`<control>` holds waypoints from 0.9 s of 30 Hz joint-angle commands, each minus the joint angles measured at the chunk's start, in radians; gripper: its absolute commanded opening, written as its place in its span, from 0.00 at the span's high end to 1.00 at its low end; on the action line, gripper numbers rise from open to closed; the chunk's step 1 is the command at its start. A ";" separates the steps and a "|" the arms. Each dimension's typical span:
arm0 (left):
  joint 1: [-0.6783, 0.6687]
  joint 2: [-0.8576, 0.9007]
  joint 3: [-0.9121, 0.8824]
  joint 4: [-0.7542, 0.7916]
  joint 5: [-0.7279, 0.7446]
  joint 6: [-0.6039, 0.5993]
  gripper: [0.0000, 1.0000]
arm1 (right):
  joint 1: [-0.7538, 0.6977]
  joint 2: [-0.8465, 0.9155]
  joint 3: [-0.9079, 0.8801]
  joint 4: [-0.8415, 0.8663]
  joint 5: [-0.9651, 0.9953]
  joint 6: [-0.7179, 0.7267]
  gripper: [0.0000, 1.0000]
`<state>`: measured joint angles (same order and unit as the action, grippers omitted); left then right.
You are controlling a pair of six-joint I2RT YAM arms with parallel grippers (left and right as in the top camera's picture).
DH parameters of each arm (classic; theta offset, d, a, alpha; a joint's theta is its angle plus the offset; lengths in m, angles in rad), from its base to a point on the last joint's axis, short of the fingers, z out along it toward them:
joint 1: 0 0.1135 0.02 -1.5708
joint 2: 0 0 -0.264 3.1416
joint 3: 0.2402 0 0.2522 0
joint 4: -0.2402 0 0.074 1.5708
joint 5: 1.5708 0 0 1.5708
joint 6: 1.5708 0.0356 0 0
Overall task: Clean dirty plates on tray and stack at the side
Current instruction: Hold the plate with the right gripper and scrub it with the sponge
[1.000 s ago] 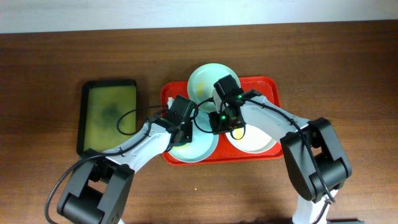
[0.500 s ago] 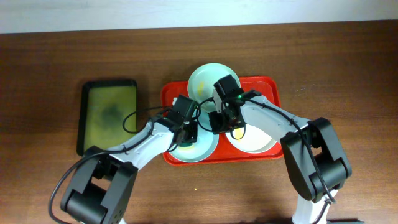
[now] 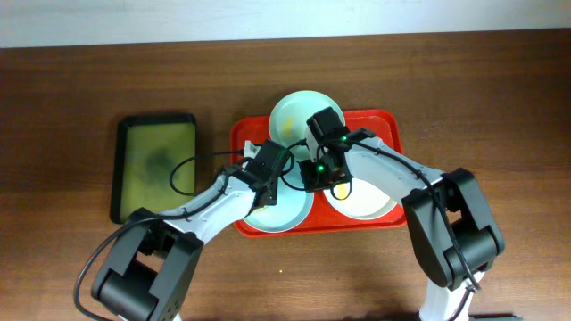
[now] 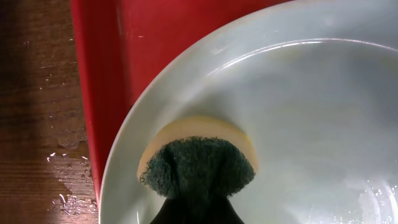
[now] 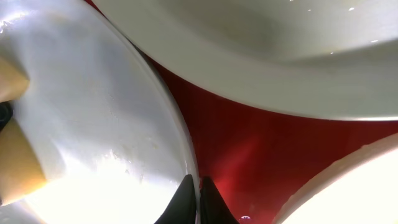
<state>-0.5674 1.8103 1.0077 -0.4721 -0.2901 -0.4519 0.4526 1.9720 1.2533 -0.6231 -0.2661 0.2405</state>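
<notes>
1. The left claw (image 3: 268, 189) is clamped narrow on a yellow-and-green sponge (image 4: 198, 163), which is pressed onto the mint plate (image 4: 292, 124) directly below it.
2. The right claw (image 5: 198, 198) is pinched tight on that plate's rim, just across from the left claw.
3. A second mint plate (image 3: 294, 114) lies beyond the right claw and a white plate (image 3: 366, 203) lies beside it; all 3 rest on the red tray (image 3: 385, 125).
4. A green tray (image 3: 159, 165) lies well off the left claw's outer side.

A large red rectangular plastic tray (image 3: 389, 123) carries three round shallow plates (image 3: 293, 119); a black-rimmed olive-green tray (image 3: 159, 165) lies left of it, apart.
</notes>
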 commanded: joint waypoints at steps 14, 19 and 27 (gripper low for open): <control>-0.051 0.069 -0.024 0.173 0.235 -0.025 1.00 | 0.005 0.018 -0.009 0.023 0.016 0.005 0.96; -0.023 0.069 -0.024 0.142 0.272 0.064 1.00 | 0.005 0.018 -0.009 0.027 0.016 0.005 0.96; -0.023 0.070 -0.039 -0.061 0.119 0.113 1.00 | 0.005 0.018 -0.009 0.026 0.016 0.005 0.96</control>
<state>-0.5838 1.8301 1.0233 -0.4179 -0.1032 -0.3801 0.4522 1.9720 1.2526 -0.6117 -0.2619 0.2409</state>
